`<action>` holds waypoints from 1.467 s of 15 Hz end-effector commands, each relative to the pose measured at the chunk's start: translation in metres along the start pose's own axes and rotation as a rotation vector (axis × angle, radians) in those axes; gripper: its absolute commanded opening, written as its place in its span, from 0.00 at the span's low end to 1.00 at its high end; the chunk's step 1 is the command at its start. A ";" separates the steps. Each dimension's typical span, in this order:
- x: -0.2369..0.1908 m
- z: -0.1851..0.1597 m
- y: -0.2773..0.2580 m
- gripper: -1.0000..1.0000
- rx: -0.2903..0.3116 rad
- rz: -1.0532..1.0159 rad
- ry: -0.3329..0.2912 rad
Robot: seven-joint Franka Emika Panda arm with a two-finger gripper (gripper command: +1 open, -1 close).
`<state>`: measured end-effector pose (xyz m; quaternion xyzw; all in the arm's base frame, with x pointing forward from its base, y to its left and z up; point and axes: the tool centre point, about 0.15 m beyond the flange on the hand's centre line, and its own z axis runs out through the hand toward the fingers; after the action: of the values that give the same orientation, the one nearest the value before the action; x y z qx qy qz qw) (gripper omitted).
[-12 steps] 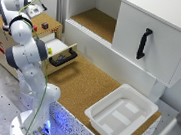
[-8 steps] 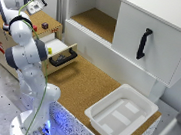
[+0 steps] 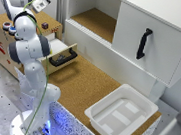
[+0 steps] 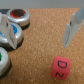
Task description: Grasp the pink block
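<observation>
The pink block (image 4: 61,67) is a small pink-red cube with dark letters on its top face, lying on the cork top of the wooden box. In the exterior view it is almost wholly hidden behind my arm on the box top at the exterior view's left. My gripper (image 4: 39,34) is open and empty, hovering above the box top. Its fingers (image 4: 71,27) stand wide apart. The block lies off to one side of the gap, below one fingertip, not between the jaws. In the exterior view the gripper (image 3: 42,8) hangs a little above the block.
Round red (image 4: 19,16), blue (image 4: 12,33) and green (image 4: 2,60) buttons sit on the box top beside the other finger. An open drawer with a black handle (image 3: 63,58), a white bin (image 3: 108,129) and a cabinet with a black handle (image 3: 144,43) are nearby.
</observation>
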<state>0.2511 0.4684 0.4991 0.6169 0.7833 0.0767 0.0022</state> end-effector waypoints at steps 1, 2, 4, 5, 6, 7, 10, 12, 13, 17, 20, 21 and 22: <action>-0.011 0.019 0.021 1.00 0.128 0.061 -0.137; -0.015 0.025 0.021 1.00 0.131 0.092 -0.123; -0.016 0.035 0.027 1.00 0.101 0.148 -0.108; -0.016 0.040 0.032 1.00 0.090 0.165 -0.106; -0.015 0.046 0.038 1.00 0.083 0.178 -0.102; -0.014 0.051 0.043 1.00 0.088 0.181 -0.100; -0.012 0.063 0.052 1.00 0.093 0.189 -0.097; -0.010 0.070 0.054 1.00 0.103 0.183 -0.099; -0.010 0.073 0.053 1.00 0.108 0.183 -0.101; -0.013 0.074 0.046 0.00 0.110 0.154 -0.126; -0.016 0.074 0.036 0.00 0.123 0.158 -0.128; -0.016 0.074 0.034 0.00 0.124 0.159 -0.126; -0.014 0.073 0.033 0.00 0.122 0.156 -0.120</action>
<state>0.2985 0.4644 0.4305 0.6810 0.7318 0.0122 -0.0211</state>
